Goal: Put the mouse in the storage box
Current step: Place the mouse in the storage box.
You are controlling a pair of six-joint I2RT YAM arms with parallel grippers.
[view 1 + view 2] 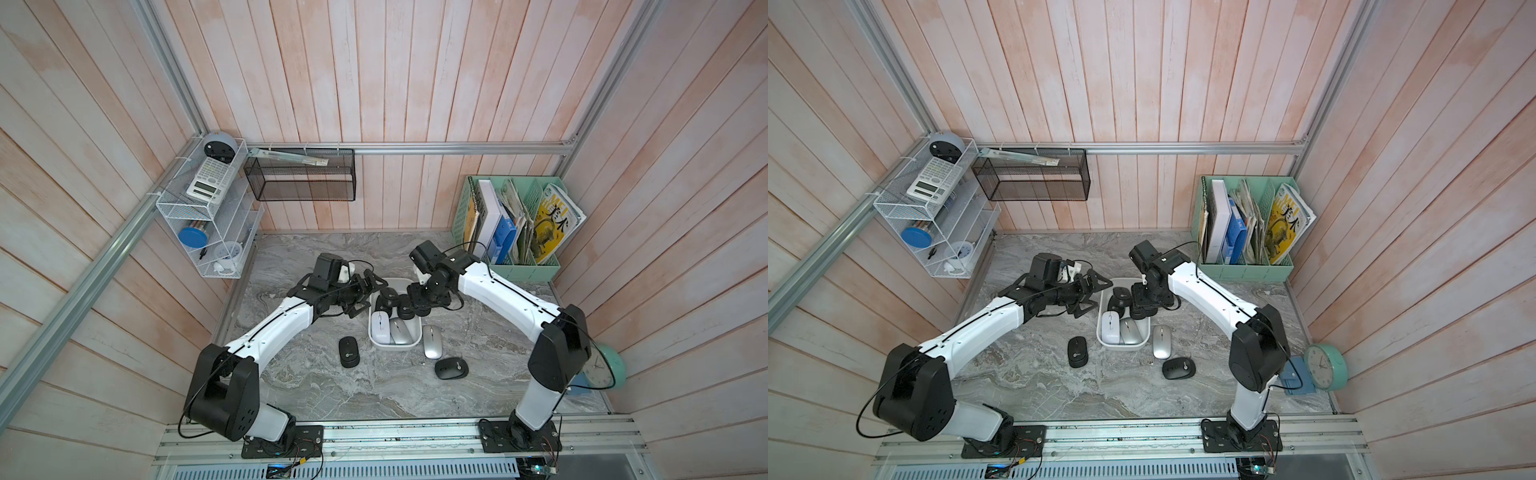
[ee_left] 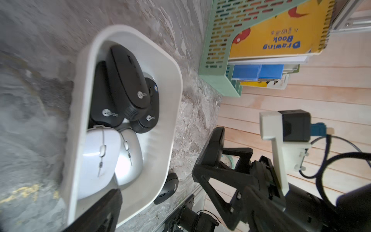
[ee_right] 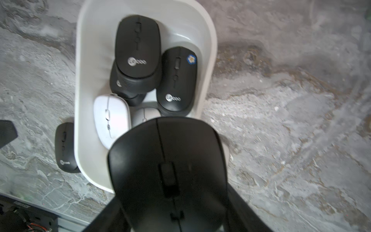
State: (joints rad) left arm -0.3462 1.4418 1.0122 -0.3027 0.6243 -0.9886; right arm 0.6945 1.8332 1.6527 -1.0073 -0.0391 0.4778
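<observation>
Gripping a black mouse (image 3: 168, 172) with my right fingers (image 3: 239, 221) above the storage box (image 3: 88, 90) mid-frame; my left fingers (image 2: 212, 148) spread open.

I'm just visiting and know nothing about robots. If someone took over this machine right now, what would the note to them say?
Right gripper: shut on a held black mouse, over the storage box.
Left gripper: open, empty, beside the box's left wall.
Done: five mice lie in the box: three black mice, a white mouse and a silver mouse.
Left: drop the held one in, then fetch three from the table: the black mouse on the left, the silver mouse on the right and the black mouse at the front right.
</observation>
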